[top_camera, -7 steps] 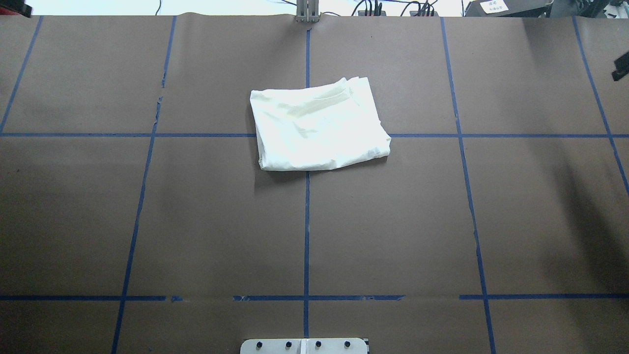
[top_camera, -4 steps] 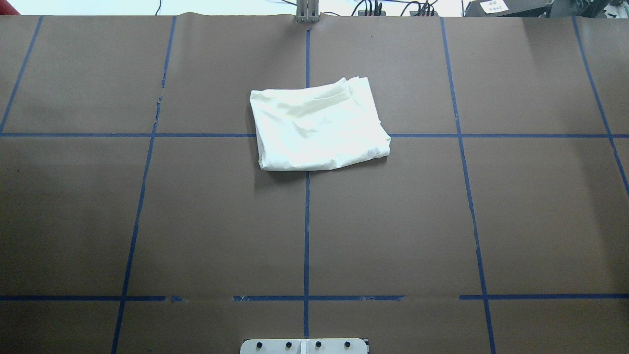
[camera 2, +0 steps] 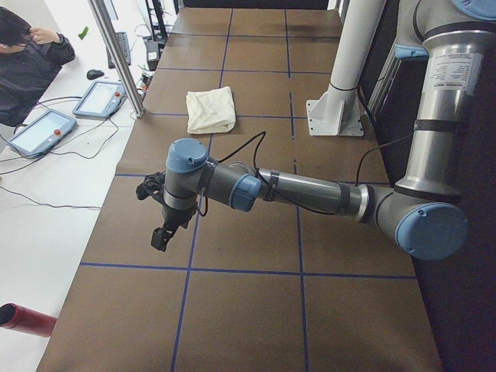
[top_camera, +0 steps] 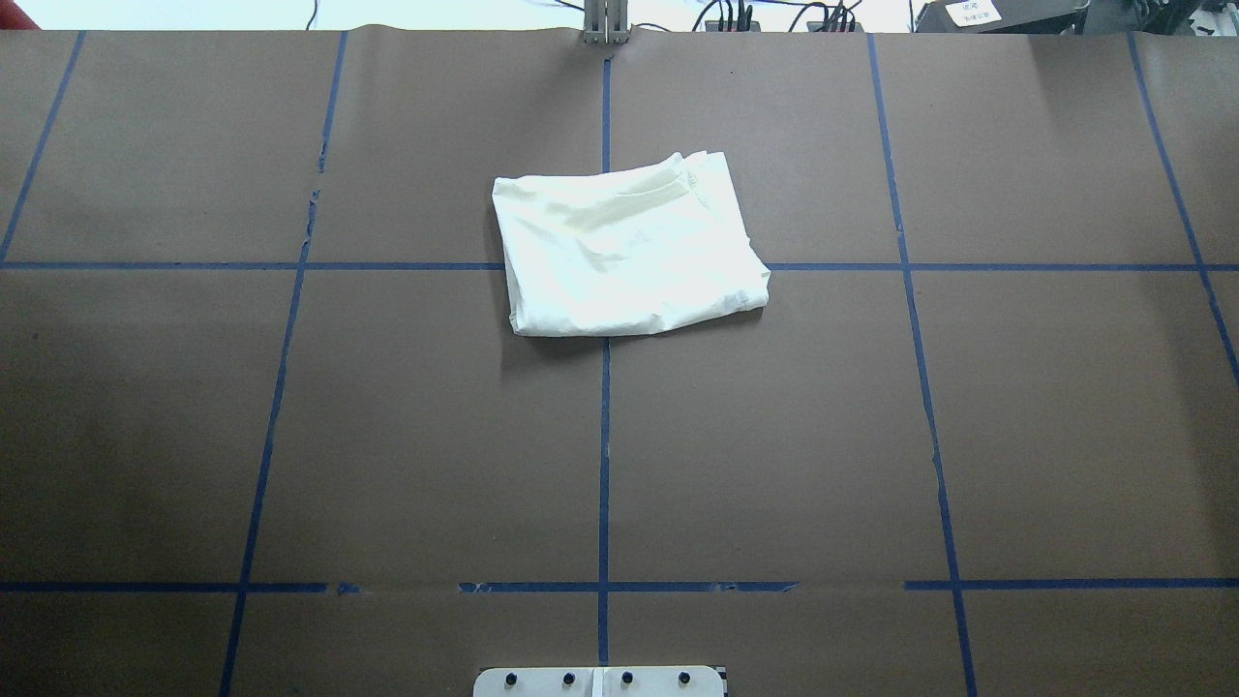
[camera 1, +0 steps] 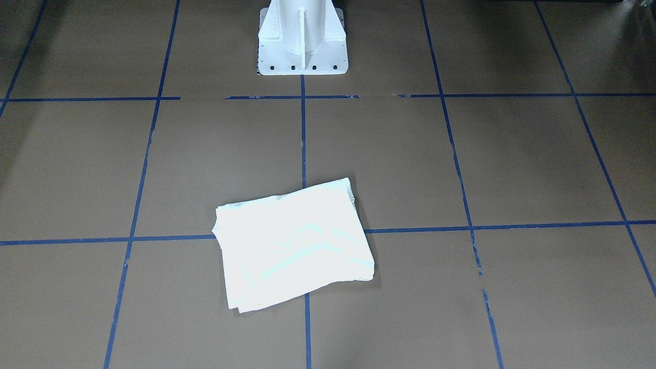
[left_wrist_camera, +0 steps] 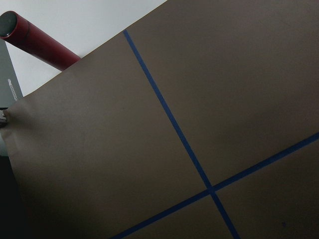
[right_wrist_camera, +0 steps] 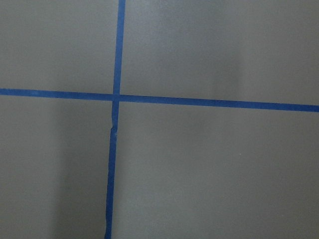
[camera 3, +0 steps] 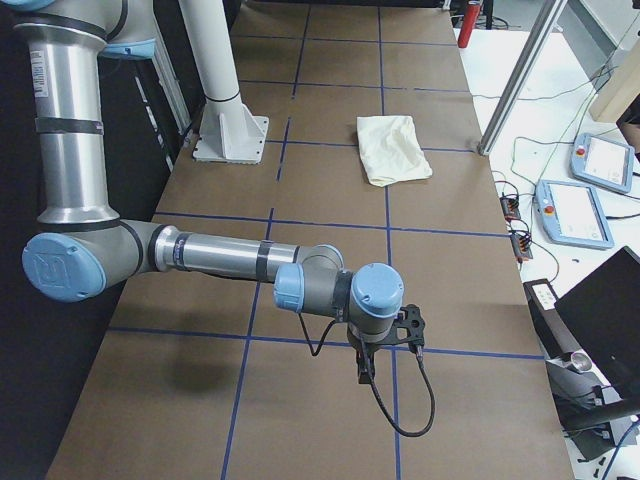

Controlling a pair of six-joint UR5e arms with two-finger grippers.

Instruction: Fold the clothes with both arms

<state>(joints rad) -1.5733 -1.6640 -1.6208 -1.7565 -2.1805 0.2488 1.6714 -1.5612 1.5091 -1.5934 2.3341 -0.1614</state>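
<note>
The clothes (top_camera: pixel 629 257) lie folded into a compact cream rectangle on the brown table, on the centre blue tape line at the far side from the robot; they also show in the front-facing view (camera 1: pixel 292 246) and both side views (camera 2: pixel 211 110) (camera 3: pixel 393 148). No print is visible. Both arms are swung out towards the table's ends, far from the shirt. The left gripper (camera 2: pixel 163 232) hangs over the table's left end and the right gripper (camera 3: pixel 365 372) over its right end. They show only in the side views, so I cannot tell whether they are open or shut.
The white pedestal base (camera 1: pixel 302 46) stands at the robot's edge of the table. A red tube (left_wrist_camera: pixel 40 42) lies off the table's left end. A person (camera 2: pixel 27 62) sits by control tablets (camera 2: pixel 99 99) past an aluminium post (camera 2: pixel 116 54).
A dark piece at the overhead view's right edge and another at its top left corner have gone out of frame, and the shadow on the right has faded. The shirt has not moved.
</note>
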